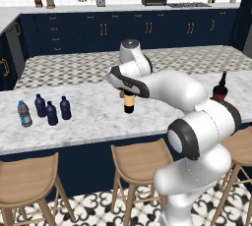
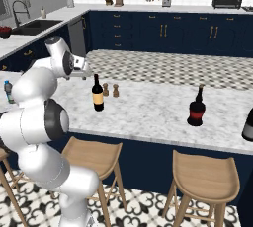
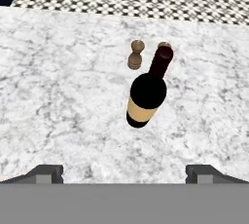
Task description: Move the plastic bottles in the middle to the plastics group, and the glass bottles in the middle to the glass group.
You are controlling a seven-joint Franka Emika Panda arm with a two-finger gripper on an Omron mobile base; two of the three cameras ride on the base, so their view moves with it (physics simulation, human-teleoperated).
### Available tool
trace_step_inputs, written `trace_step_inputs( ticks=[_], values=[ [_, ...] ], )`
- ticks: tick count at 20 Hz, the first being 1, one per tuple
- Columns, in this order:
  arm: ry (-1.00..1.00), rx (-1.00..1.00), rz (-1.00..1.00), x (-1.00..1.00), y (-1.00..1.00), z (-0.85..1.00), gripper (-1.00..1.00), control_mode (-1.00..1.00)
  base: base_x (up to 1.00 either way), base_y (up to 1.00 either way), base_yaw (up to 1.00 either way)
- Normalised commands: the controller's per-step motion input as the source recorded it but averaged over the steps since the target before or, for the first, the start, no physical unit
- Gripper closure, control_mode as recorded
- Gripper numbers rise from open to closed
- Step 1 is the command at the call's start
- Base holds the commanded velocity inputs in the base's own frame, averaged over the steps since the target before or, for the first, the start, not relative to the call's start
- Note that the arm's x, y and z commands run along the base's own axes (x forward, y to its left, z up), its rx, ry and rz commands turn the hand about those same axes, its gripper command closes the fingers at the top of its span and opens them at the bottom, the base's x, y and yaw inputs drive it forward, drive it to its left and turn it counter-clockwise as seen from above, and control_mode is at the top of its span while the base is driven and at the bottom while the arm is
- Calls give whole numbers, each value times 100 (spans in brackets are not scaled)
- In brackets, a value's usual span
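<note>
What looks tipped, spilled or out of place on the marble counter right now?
Nothing stands out. The tall dark wine bottle with a tan label stands upright beside two small brown shakers; the squat dark red-labelled bottle is upright too.

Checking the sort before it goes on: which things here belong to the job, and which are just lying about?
Job: wine bottle; three navy bottles; water bottle; red-labelled bottle; open gripper.
Lying about: two brown shakers; stools.

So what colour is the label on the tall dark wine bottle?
Tan-yellow label, clearest in the hand view.
</note>
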Motion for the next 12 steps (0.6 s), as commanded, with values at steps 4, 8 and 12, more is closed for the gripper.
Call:
trace_step_inputs(
  ticks=[4, 8, 12],
  values=[
    [2, 1, 0, -23, -54, 0, -100, -100, 0, 0, 0],
    [1, 0, 0, 0, -56, -2, -100, -100, 0, 0, 0],
    [0, 0, 3, 22, -11, -4, -100, -100, 0, 0, 0]
  ],
)
